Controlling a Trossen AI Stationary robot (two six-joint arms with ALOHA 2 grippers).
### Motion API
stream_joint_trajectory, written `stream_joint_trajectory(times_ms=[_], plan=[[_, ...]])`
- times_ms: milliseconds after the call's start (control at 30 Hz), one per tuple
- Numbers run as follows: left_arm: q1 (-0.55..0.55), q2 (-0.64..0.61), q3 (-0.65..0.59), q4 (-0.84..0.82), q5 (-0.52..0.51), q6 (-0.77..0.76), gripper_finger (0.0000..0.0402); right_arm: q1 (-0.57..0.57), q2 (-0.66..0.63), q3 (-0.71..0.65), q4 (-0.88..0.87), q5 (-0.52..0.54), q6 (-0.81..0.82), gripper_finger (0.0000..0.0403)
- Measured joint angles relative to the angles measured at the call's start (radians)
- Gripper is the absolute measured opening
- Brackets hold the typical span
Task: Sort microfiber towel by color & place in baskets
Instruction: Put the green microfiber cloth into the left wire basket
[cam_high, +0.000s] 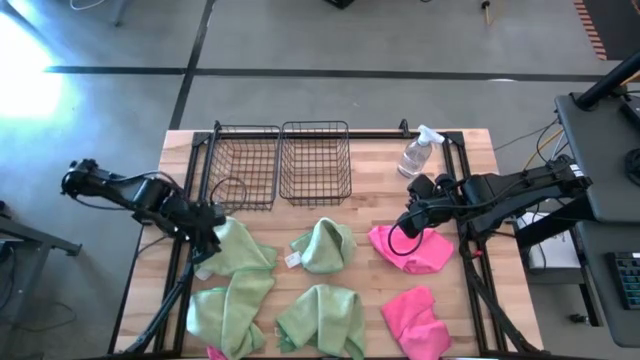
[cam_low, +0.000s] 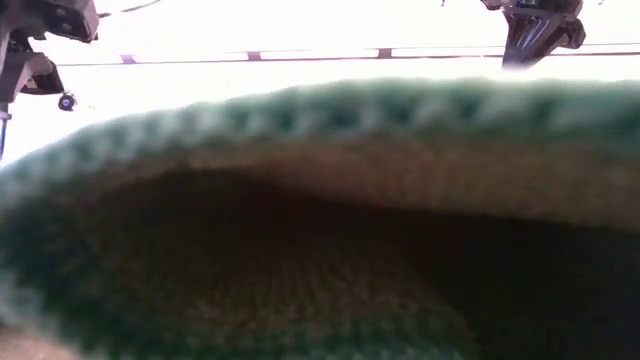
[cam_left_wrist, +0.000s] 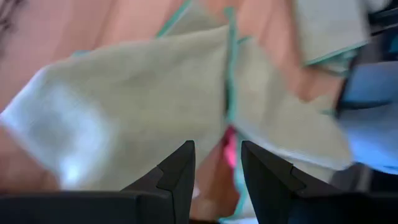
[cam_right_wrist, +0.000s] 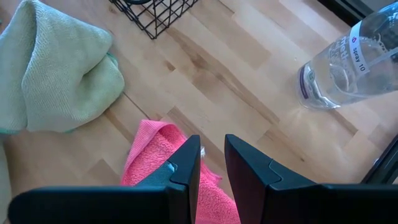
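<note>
At least seven towels lie loose on the wooden surface (cam_high: 470, 160), none yet in the two wire baskets (cam_high: 315, 160) at the far edge: four green ones spread across the left and middle, two pink ones on the right, another pink one peeking out at the near left. The left tool (cam_left_wrist: 217, 168) hovers over the crumpled green towel (cam_high: 240, 247) nearest the left basket (cam_high: 243, 165), fingers slightly parted and empty. The right tool (cam_right_wrist: 211, 168) sits high above the upper pink towel (cam_high: 425, 250), fingers a narrow gap apart, holding nothing I can see. A clear spray bottle (cam_high: 417, 155) stands beyond it, near the right basket.

These cloths look light, soft and floppy, so they will sag and trail once lifted. I'd judge a raised fold or bunched ridge the best place to pinch, rather than a flat edge, which could slip free.
</note>
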Motion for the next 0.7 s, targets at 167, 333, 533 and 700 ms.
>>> stream_joint_trajectory(times_ms=[167,333,533,700], plan=[[-0.116,0.065,0.004,-0.006,-0.115,-0.080,0.0116,0.000,0.000,0.000,0.000,0.001,-0.001,0.0068],[-0.176,0.132,-0.027,-0.011,-0.151,-0.182,0.0116,0.000,0.000,0.000,0.000,0.001,-0.004,0.0068],[-0.207,0.209,-0.046,-0.011,-0.151,-0.293,0.0116,0.000,0.000,0.000,0.000,0.000,-0.014,0.0068],[-0.209,0.266,-0.046,-0.009,-0.187,-0.383,0.0116,0.000,0.000,0.000,-0.001,-0.017,-0.049,0.0068]])
